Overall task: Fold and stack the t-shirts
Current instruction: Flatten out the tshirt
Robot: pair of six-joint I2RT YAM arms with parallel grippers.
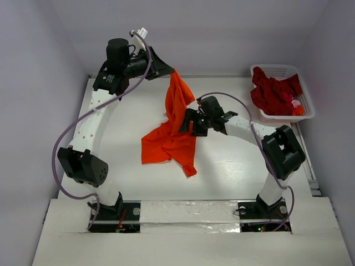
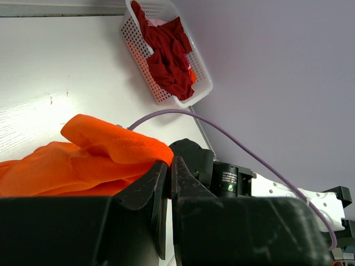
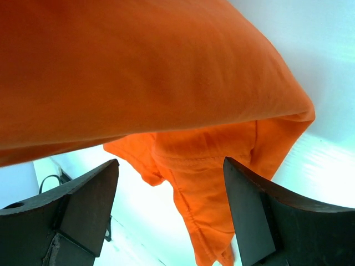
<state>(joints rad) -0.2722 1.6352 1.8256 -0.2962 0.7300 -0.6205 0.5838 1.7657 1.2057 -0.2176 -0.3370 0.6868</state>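
Observation:
A bright orange t-shirt (image 1: 176, 119) hangs from my left gripper (image 1: 171, 71) at the table's back and trails down onto the white table (image 1: 122, 127). In the left wrist view the jaws are shut on a folded edge of the orange t-shirt (image 2: 105, 149), pinched at the left gripper (image 2: 168, 163). My right gripper (image 1: 187, 121) stands open at the shirt's right side; in its wrist view the orange t-shirt (image 3: 166, 72) fills the frame above the right gripper (image 3: 172, 183), and a hemmed fold hangs between the wide-apart fingers. Dark red t-shirts (image 1: 274, 91) lie heaped in the basket.
A white lattice basket (image 1: 304, 113) stands at the table's back right, also seen as the basket (image 2: 202, 75) in the left wrist view. Purple cables loop along both arms. Grey walls close in on the back and sides.

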